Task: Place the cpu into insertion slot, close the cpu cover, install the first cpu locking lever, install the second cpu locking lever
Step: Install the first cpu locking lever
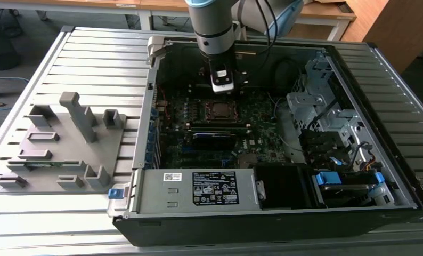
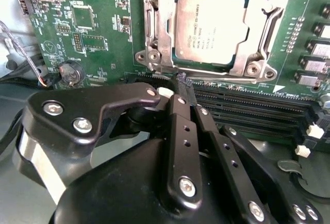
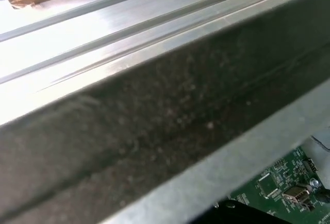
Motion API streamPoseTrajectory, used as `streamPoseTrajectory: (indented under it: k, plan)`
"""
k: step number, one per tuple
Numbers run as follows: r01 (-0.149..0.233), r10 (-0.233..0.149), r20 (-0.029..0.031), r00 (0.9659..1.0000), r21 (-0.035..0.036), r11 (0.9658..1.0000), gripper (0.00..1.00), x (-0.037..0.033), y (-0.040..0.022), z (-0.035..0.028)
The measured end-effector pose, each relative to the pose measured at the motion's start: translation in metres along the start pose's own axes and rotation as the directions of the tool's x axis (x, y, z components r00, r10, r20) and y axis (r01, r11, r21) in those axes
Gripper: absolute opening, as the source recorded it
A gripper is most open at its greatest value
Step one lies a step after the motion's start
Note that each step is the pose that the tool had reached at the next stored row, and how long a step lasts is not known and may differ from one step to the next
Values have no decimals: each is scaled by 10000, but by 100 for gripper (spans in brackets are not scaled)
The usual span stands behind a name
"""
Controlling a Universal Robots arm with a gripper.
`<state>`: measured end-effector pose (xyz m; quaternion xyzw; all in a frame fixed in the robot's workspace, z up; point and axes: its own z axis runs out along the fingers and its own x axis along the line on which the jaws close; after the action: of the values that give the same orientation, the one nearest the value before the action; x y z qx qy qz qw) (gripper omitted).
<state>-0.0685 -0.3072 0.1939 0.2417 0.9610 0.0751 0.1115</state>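
Slatted counter (image 1: 90, 48) carries an open computer case (image 1: 268, 229). The tool (image 2: 183, 81), fingers narrowed together with nothing visible between them, hovers just short of the cpu cover (image 2: 255, 38), which lies flat over the cpu (image 2: 209, 22). Lever work probably requires low, steady tips, clear of the adjacent memory slots (image 2: 247, 105).

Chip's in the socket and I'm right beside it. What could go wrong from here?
The shut fingers sit close to the edge of the cpu cover, by the memory slots; a slip might scrape either.
A black cable loops near the arm inside the case and could snag.
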Motion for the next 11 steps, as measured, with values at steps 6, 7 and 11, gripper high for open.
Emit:
streamPoseTrajectory:
  k: [6,7,11]
  plan:
    - [17,-18,59,10000,32,10000,11,4,-5,18]
    - [18,-18,67,10000,28,10000,11,4,-6,22]
    - [19,-19,89,10000,5,10000,11,6,-7,37]
